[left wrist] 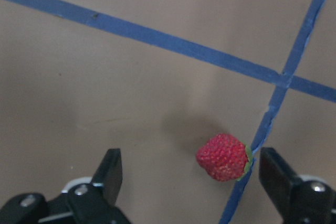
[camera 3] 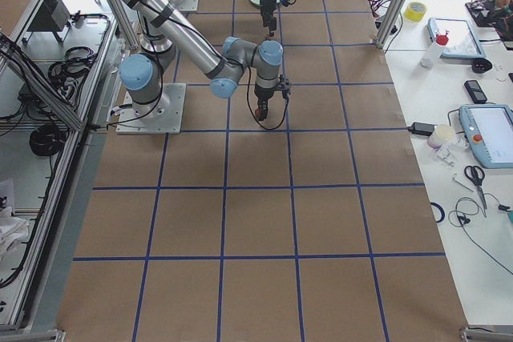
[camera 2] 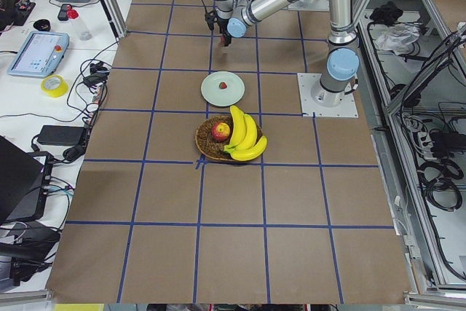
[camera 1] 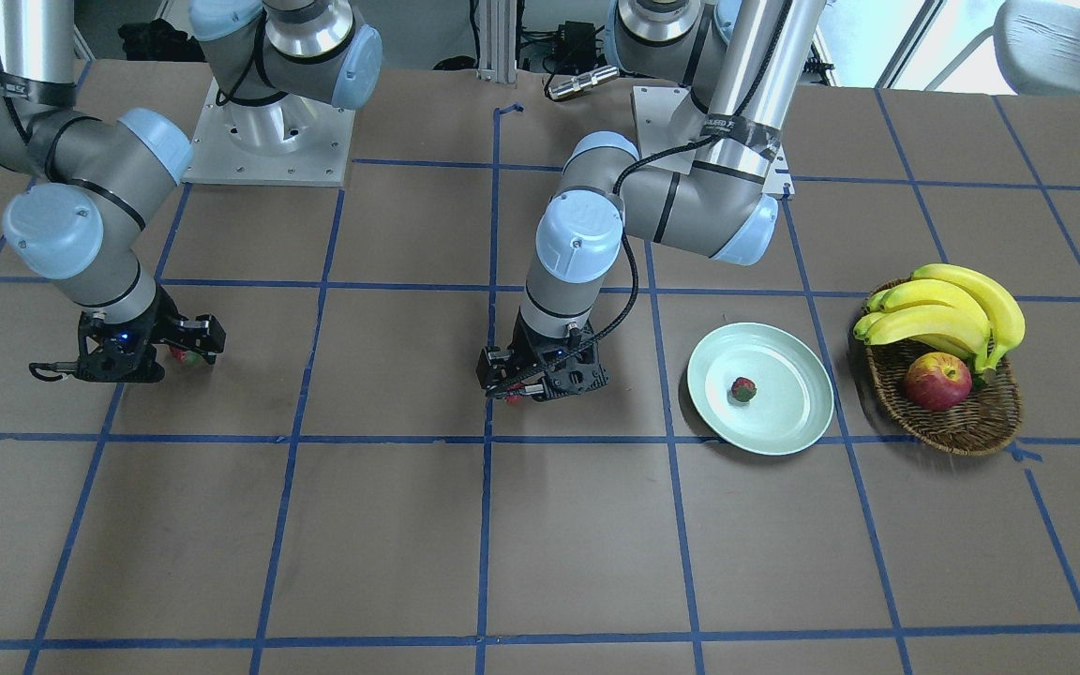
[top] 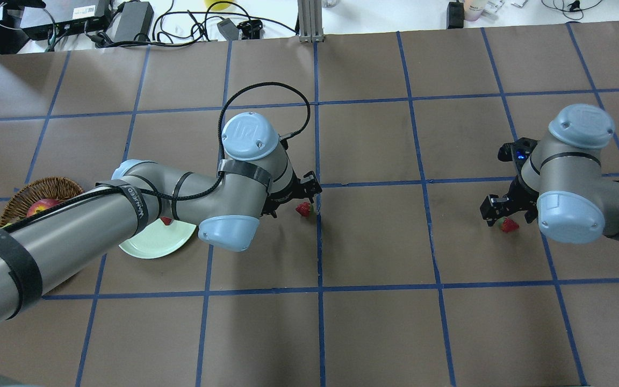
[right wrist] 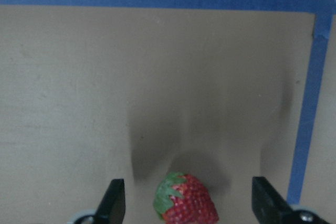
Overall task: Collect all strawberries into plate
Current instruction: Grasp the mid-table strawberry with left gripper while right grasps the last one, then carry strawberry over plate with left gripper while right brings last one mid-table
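One strawberry (camera 1: 743, 389) lies in the pale green plate (camera 1: 784, 412). A second strawberry (left wrist: 223, 157) lies on the table beside a blue tape line. My left gripper (left wrist: 191, 165) is open and hangs over it, with the berry between the fingers and nearer the right one. A third strawberry (right wrist: 186, 202) lies on the table, with my right gripper (right wrist: 189, 192) open and straddling it. In the overhead view the left gripper (top: 300, 200) is near the table's middle and the right gripper (top: 503, 214) is far right.
A wicker basket (camera 1: 967, 427) with bananas (camera 1: 948, 314) and a red-yellow apple (camera 1: 937, 382) stands just beyond the plate, on the robot's left. Blue tape lines grid the brown table. The arm bases stand at the robot's edge.
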You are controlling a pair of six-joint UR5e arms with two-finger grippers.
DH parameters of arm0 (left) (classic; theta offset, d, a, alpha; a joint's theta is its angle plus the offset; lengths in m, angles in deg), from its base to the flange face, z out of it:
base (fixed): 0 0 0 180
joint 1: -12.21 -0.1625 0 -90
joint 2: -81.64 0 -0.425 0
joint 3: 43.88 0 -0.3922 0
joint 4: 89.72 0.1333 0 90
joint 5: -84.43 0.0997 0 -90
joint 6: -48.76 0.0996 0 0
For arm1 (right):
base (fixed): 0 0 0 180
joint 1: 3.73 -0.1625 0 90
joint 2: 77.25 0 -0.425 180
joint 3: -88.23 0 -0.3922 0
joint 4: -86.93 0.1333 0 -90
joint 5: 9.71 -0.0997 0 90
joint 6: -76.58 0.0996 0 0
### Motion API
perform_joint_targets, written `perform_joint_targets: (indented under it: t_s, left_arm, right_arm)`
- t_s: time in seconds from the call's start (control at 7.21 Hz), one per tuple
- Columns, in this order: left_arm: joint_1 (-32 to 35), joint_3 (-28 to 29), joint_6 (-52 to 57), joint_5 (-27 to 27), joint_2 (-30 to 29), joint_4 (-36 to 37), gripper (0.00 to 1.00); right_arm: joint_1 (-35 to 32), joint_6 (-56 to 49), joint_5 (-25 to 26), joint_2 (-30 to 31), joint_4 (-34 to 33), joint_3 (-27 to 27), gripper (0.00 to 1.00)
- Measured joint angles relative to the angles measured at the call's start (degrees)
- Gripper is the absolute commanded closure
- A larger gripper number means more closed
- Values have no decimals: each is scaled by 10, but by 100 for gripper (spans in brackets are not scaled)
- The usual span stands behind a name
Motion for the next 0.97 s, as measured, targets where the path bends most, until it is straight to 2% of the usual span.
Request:
perform_joint_targets:
  t_s: [0.14,0.28,0.42,0.55,0.69,0.83,0.97]
  left_arm:
    - [2,0,0,-1,-6,2,19]
    - [3,1,1,-1,-11,5,32]
    - [4,1,2,-2,-16,10,40]
    - [4,3,4,-2,-18,13,44]
    - [5,4,5,-2,-18,15,53]
    - [5,5,7,-2,-18,15,67]
    - [4,5,9,-1,-19,15,77]
  right_arm:
    - [0,-1,0,-1,-2,4,74]
    - [-1,0,0,0,-1,6,77]
    - [-5,2,0,2,2,5,76]
    - [-16,13,0,4,3,0,76]
    - [-39,36,1,6,11,-12,75]
    - [-76,84,1,6,30,-31,75]
    - [-121,159,-7,4,48,-51,75]
